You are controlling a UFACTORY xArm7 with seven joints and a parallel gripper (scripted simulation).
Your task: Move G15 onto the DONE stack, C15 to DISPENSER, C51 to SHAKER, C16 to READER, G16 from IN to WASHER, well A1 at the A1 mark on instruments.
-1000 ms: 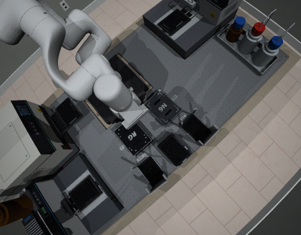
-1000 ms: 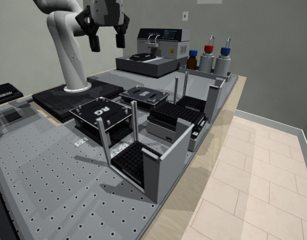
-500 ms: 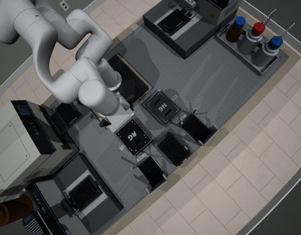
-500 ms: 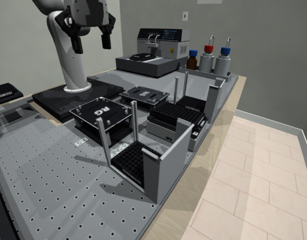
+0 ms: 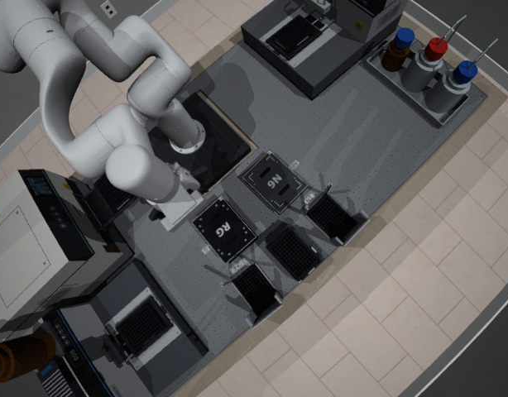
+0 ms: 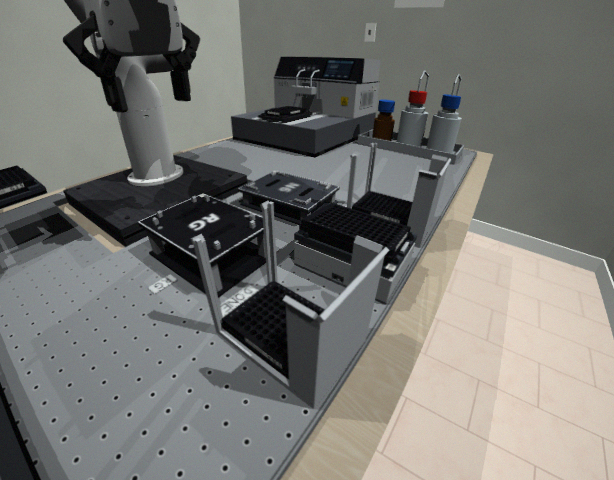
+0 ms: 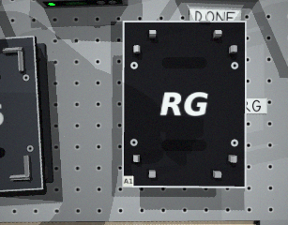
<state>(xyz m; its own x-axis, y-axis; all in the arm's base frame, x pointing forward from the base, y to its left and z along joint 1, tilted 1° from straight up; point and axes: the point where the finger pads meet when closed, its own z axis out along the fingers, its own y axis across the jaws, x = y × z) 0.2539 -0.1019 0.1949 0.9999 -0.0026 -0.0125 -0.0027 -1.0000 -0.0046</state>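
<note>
Jaws spread to full width, nothing between them, nothing touched. Gripper [image 6: 144, 85] hanging high above the deck in the exterior view, black fingers [image 6: 112, 90] pointing down, well clear of every plate. Wrist camera looking straight down on the regrip nest RG [image 7: 183, 103], bare of any plate, its small locator pegs showing around the edges and an A1 mark at the near-left corner. Left of it in that view, an edge of the recovery nest N6 [image 7: 14, 117], also bare; at the far edge, the DONE label [image 7: 218, 15].

White arm [image 5: 117, 141] folded back over its black base plate [image 5: 228, 145], elbow doubled, forearm reaching over the deck beside RG in the top view.

Plates all at their stations: one in the DONE rack [image 6: 348, 304] low on its floor, one atop the shaker unit [image 6: 323, 260] between the two racks, the stack in the IN rack [image 6: 426, 198] farther along. Another plate [image 5: 290, 35] on the instrument at the far end by the bottles [image 5: 433, 51], one [image 5: 143, 327] on the near-left instrument, and one [image 5: 111, 194] partly hidden under the arm. Plate labels too small to read.
</note>
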